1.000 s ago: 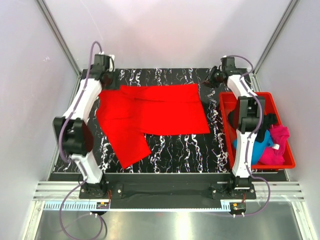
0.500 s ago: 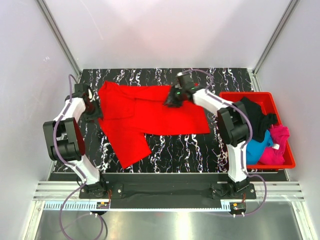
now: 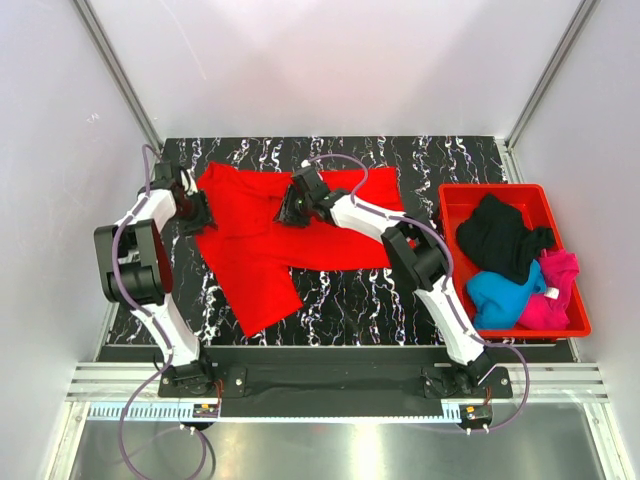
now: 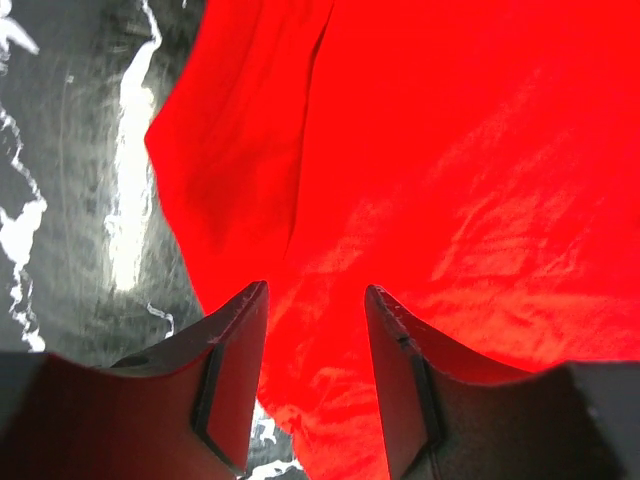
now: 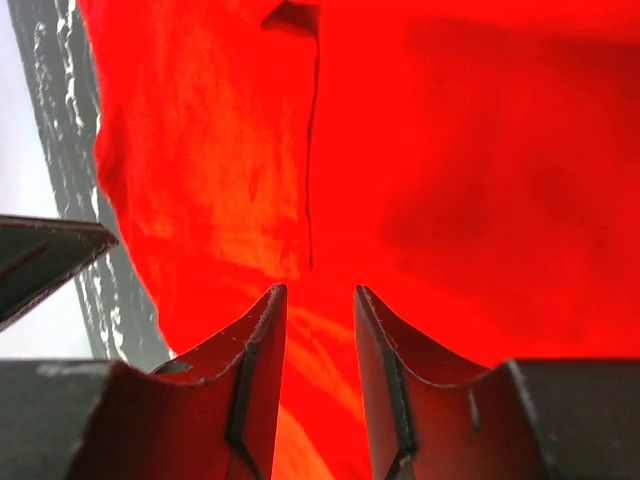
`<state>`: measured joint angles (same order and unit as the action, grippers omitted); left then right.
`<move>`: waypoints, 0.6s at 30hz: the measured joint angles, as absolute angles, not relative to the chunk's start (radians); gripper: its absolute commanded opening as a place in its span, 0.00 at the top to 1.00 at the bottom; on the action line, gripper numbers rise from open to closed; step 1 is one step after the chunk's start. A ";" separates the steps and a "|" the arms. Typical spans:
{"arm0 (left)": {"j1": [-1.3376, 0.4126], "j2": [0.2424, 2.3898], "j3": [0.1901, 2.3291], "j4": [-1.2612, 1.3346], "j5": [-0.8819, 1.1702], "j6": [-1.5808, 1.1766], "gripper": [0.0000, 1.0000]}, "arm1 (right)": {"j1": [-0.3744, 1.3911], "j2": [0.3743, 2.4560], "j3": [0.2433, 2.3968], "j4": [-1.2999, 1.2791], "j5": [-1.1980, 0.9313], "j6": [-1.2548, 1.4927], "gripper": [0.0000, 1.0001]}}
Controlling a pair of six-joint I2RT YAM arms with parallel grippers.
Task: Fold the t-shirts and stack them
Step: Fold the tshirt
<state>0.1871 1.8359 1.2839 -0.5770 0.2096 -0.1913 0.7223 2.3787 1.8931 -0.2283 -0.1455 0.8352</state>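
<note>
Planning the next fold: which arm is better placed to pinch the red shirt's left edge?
Left, I'd say. The left gripper hangs open right at that edge of the shirt, table showing beside it. The right gripper is over the shirt's middle.

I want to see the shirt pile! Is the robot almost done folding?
No: nothing is stacked yet. The red t-shirt lies spread on the table, with the open left gripper and right gripper over it. The black t-shirt, blue t-shirt and pink t-shirt sit unfolded in the red bin.
</note>
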 measured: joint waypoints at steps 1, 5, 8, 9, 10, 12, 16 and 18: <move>0.187 1.846 1.290 -0.573 0.214 -0.192 0.52 | 0.725 2.399 1.912 -0.229 -0.141 0.836 0.60; 0.187 1.874 1.296 -0.569 0.230 -0.192 0.55 | 0.739 2.451 1.968 -0.227 -0.128 0.834 0.63; 0.187 1.887 1.297 -0.569 0.237 -0.192 0.58 | 0.759 2.472 1.991 -0.225 -0.117 0.826 0.64; 0.187 1.889 1.297 -0.569 0.239 -0.193 0.58 | 0.765 2.475 1.995 -0.224 -0.115 0.824 0.64; 0.187 1.891 1.298 -0.569 0.239 -0.193 0.58 | 0.772 2.477 1.996 -0.225 -0.114 0.822 0.64; 0.187 1.892 1.300 -0.569 0.239 -0.193 0.59 | 0.784 2.483 2.005 -0.228 -0.110 0.819 0.64; 0.187 1.894 1.301 -0.567 0.239 -0.193 0.62 | 0.796 2.499 2.037 -0.244 -0.088 0.816 0.64; 0.187 1.896 1.301 -0.567 0.239 -0.193 0.65 | 0.796 2.511 2.059 -0.260 -0.083 0.815 0.64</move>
<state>0.1871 1.8957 1.3014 -0.5674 0.2390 -0.1932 0.7959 2.5107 2.0590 -0.2600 -0.0830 0.8154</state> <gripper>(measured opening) 0.375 0.360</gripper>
